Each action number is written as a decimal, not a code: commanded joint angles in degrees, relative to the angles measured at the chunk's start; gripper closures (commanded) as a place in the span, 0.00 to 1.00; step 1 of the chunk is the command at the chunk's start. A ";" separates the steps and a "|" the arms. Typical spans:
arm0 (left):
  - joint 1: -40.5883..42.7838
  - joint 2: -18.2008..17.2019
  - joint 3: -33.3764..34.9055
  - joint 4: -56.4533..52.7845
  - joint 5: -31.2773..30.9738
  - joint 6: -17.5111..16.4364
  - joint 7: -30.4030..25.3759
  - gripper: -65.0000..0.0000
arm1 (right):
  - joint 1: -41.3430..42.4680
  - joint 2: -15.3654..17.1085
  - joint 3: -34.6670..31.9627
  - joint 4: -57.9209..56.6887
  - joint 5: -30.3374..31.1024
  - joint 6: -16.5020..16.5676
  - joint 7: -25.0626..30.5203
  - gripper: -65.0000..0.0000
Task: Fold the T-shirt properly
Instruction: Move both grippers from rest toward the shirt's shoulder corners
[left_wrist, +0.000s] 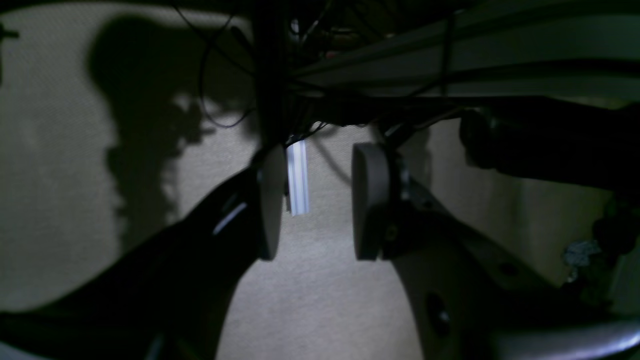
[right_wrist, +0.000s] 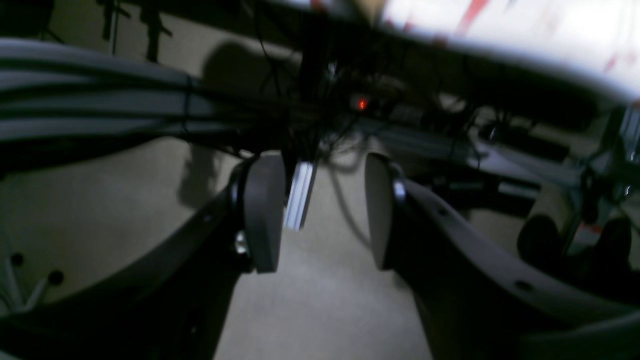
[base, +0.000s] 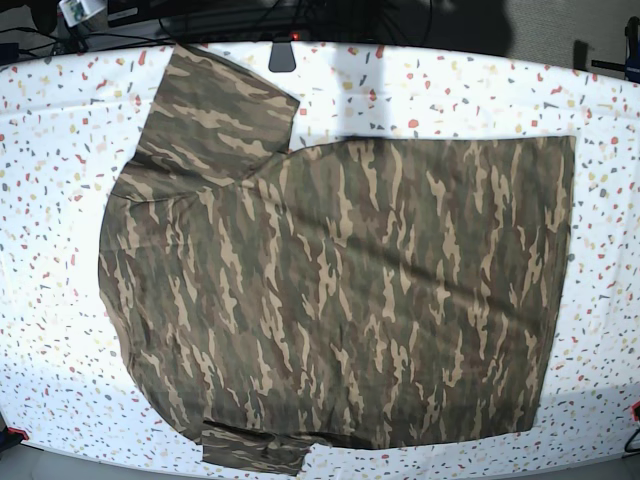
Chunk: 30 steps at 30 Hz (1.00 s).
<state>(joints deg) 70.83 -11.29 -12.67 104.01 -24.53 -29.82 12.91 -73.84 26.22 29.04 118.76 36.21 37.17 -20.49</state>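
A white tabletop (base: 60, 150) speckled with red and grey flecks. Beyond its far edge, dark cables (base: 250, 15) and what may be a small red light (base: 292, 36).

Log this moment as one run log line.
T-shirt: flat, unfolded | left gripper: open, empty | right gripper: open, empty | arms: off table

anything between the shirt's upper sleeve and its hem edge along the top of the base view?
Only bare speckled table and a small black object show there, in the base view, between the upper sleeve and the hem edge of the T-shirt.
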 joint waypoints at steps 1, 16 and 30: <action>1.64 -0.22 -0.15 1.64 -0.61 -0.48 -0.50 0.67 | -1.16 0.28 1.27 1.79 1.62 1.01 0.52 0.58; 1.86 -0.20 -0.15 6.62 -0.61 -0.63 -0.52 0.67 | 2.45 0.26 4.87 5.60 3.48 0.98 -1.38 0.58; -0.50 -0.20 -0.15 7.96 6.23 -0.68 -0.74 0.67 | 15.28 0.31 4.87 6.29 -3.96 2.83 -0.09 0.58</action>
<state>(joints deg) 69.08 -11.33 -12.67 110.93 -17.69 -30.04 13.32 -58.04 26.04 33.41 123.98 31.40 39.51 -22.00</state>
